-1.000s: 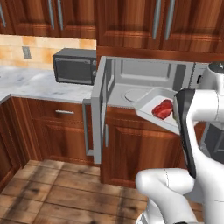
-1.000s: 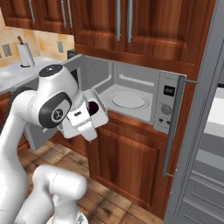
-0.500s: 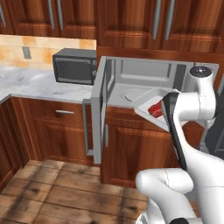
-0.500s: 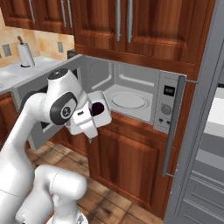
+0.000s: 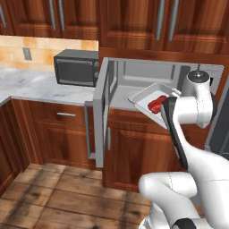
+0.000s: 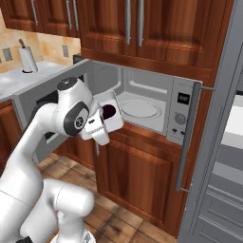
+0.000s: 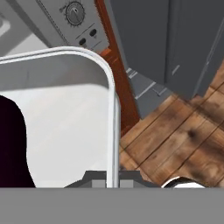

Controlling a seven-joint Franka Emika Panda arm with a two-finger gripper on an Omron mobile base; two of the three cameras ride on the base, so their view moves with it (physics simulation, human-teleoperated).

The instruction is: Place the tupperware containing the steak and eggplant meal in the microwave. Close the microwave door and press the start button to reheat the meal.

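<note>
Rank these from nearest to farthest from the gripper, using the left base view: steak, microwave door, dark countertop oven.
1. steak: in the tupperware the gripper holds.
2. microwave door: swung open, left of the tray.
3. dark countertop oven: far left on the counter.

The shallow pale grey plastic tupperware looked smooth and matt. The wide silver-grey microwave looked like brushed metal. The white-veined marble counter shone; reddish wooden cabinets were glossy.
</note>
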